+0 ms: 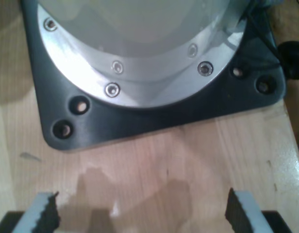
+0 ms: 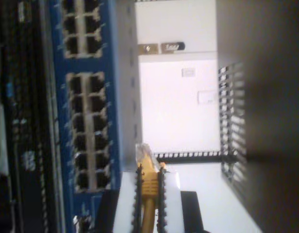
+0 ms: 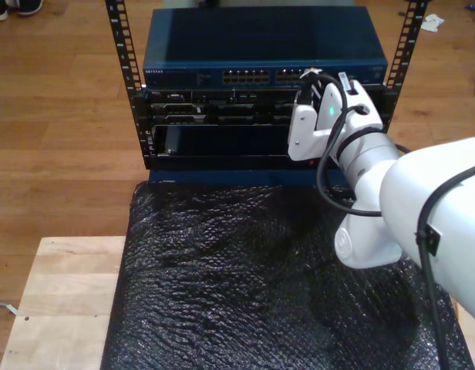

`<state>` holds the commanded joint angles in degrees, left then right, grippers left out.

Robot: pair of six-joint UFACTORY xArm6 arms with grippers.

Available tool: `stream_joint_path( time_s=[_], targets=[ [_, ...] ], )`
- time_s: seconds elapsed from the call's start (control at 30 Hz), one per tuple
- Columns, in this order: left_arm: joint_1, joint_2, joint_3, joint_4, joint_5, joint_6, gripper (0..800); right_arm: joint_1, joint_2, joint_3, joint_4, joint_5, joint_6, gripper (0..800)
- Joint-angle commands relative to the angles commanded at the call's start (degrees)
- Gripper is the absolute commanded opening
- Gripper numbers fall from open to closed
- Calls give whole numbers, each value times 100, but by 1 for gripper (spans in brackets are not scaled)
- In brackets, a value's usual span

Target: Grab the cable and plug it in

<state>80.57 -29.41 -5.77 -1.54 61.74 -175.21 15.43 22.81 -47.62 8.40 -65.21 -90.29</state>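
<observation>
My second hand is clamped on the cable, whose clear plug pokes out past the fingertips, just beside the blue switch and its rows of ports, not yet in one. My first hand hangs wide open and empty over the bench, facing a black base plate.

Black bubble wrap over wooden table; wood floor, possibly laminate.
</observation>
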Motion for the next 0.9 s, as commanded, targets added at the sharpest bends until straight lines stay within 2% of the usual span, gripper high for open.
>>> stream_joint_path(
  time_s=[0.2, 0.53, 0.9],
  targets=[
    [0, -9, 0, 0, 0, 0, 800, 79, 448, -378, 413, -519, -431, 0],
    [0, 0, 0, 0, 0, 0, 800, 352, 1011, -809, 1213, -1029, -695, 0],
    [0, 0, 0, 0, 0, 0, 800, 536, 1468, -1266, 1521, -1222, -747, 0]
  ],
)
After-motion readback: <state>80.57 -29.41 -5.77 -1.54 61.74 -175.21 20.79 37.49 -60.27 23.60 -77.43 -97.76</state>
